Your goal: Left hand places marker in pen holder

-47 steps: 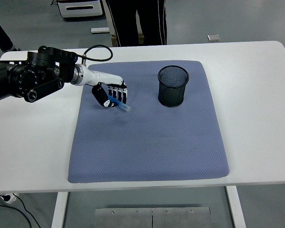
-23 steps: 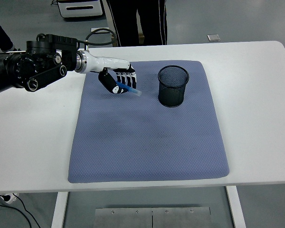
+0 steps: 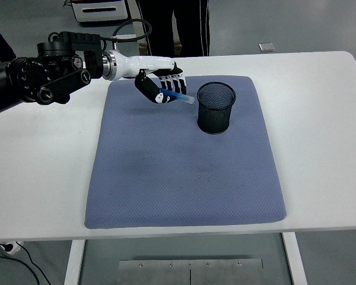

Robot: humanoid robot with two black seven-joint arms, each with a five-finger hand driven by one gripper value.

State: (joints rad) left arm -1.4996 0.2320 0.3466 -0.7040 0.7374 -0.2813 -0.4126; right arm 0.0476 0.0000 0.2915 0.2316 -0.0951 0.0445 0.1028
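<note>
- The left hand (image 3: 164, 89) is curled shut around a blue marker (image 3: 177, 96), gripped at its rear part so the free end sticks out to the right and slightly downward, toward the pen holder (image 3: 216, 107).
- Nearest the camera, the white table (image 3: 41, 178) shows its front edge, and the blue-grey mat (image 3: 184, 178) lies flat on it with nothing on its near half.
- Further in, the holder, a black mesh cup, stands upright on the mat's far right part, its round mouth unobstructed.
- The marker's free end hangs in the air just left of the holder's rim, at about rim height; whether it clears the rim cannot be told from this angle.
- At the far edge a person's dark trousers (image 3: 172, 27) show behind the table. The right arm is not in view.
- Judgement on the step in hand: the marker lies nearly level, so it should be carried a little further right and raised until its tip is over the mouth, then tipped nose-down before the fingers loosen.
- Letting go while it is this flat would likely leave it bridging the rim or bouncing out. The light mesh cup could also be knocked over by a sideways nudge, so approach from above.
</note>
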